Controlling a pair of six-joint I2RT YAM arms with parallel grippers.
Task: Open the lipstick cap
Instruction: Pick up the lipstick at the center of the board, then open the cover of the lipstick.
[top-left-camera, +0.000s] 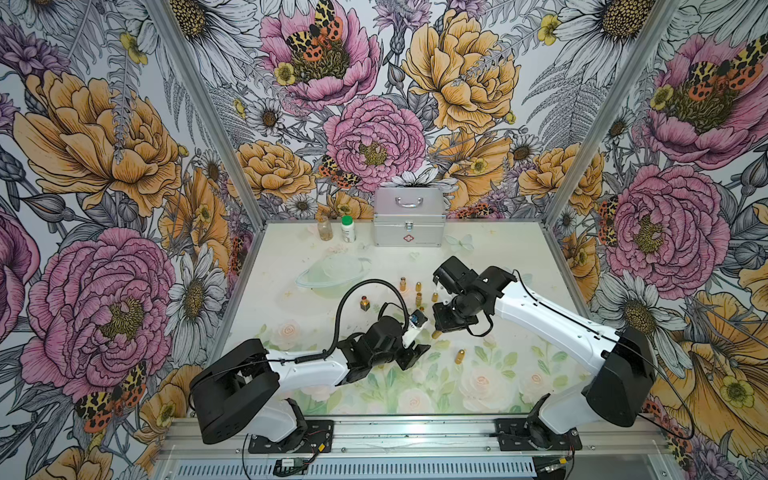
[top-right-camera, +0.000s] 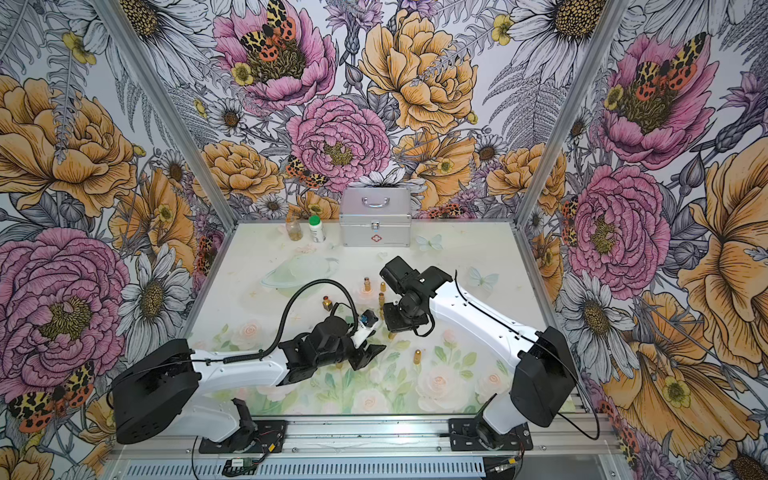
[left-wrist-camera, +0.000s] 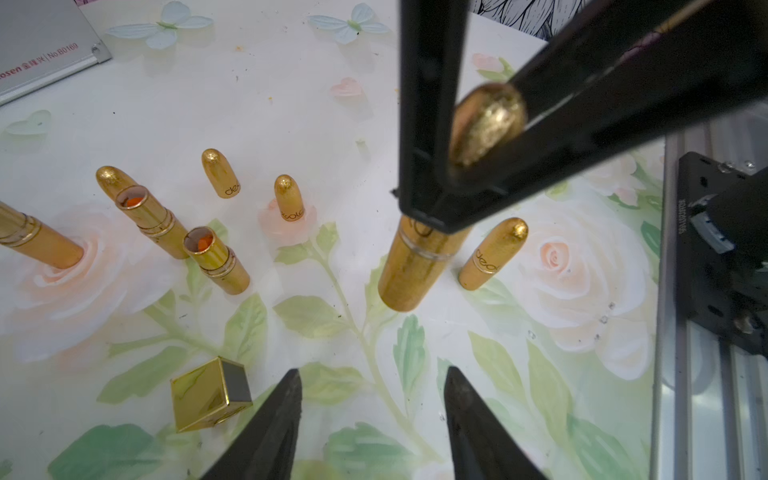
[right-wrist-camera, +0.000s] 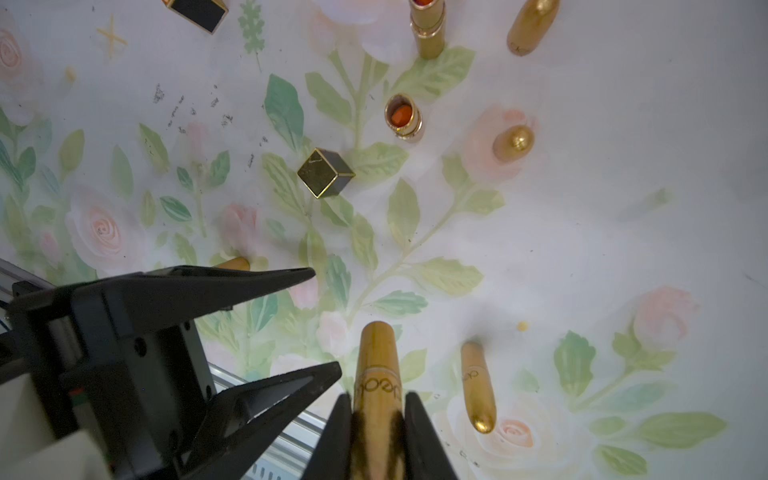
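The gold lipstick (right-wrist-camera: 376, 353) is gripped by its cap (left-wrist-camera: 486, 124) between the clenched fingers of the right gripper (right-wrist-camera: 376, 401) — held upright near the middle of the tabletop (top-left-camera: 498, 374) — while the fingers of the left gripper (left-wrist-camera: 374, 374) are spread apart, empty, just beside it.

Left arm stretched forward and low, left claw (left-wrist-camera: 374, 372) parted, right arm bent inward, right claw (right-wrist-camera: 377, 397) clamped tight, pointing downward.

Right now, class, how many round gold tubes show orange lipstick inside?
2: a taller tube and a shorter tube beside it, both near the gold cube. A third tube is cropped.
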